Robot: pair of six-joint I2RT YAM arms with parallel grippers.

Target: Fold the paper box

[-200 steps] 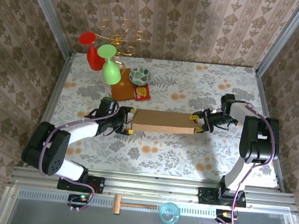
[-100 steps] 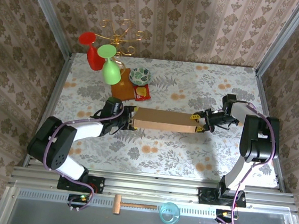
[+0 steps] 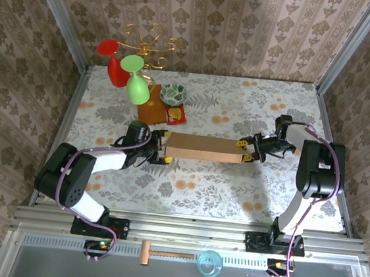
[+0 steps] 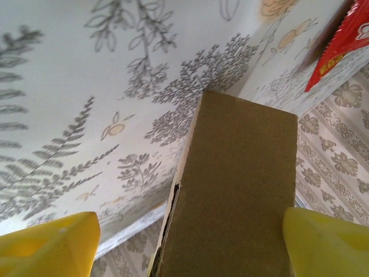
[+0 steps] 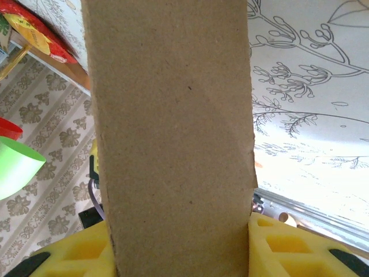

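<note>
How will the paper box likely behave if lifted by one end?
Probably stiff: the paper box shows straight edges between the left gripper and right gripper. Likely light, being thin cardboard. Its gaping side seam may flex.

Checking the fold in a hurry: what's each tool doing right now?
Left tool: open, astride the box end.
Right tool: shut on the box.
</note>
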